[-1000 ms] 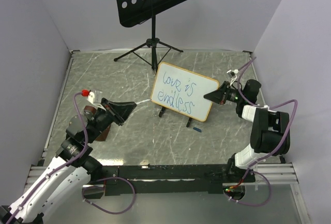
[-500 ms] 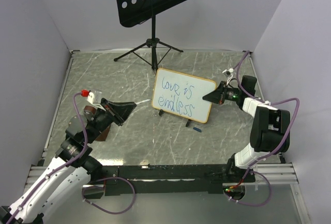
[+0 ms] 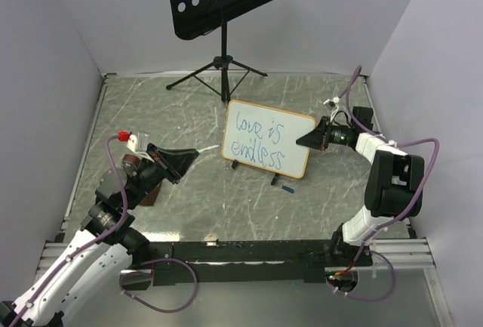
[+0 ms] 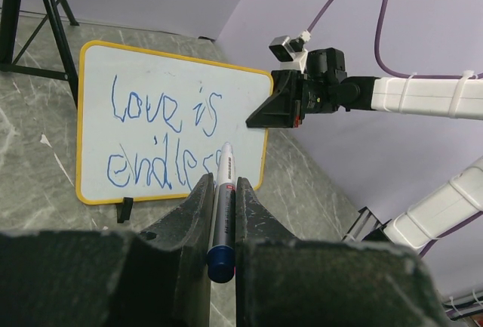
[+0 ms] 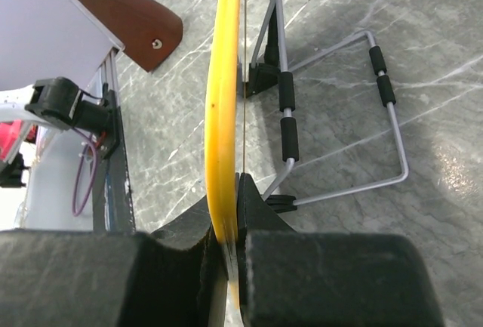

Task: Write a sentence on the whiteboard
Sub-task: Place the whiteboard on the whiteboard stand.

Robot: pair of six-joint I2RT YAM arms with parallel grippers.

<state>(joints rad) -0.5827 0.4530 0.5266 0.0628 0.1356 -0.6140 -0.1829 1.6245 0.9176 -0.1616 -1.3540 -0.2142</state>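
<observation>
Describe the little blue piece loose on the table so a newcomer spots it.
Find the whiteboard standing mid-table, its edge held by the right gripper. On the table just in front of its foot nearer that arm lies a dark-blue piece, perhaps a marker cap. Unlike the black feet, it is blue and lies loose.

A black music stand [image 3: 234, 6] (perforated desk) stands on the marble table [image 3: 151, 108].
</observation>
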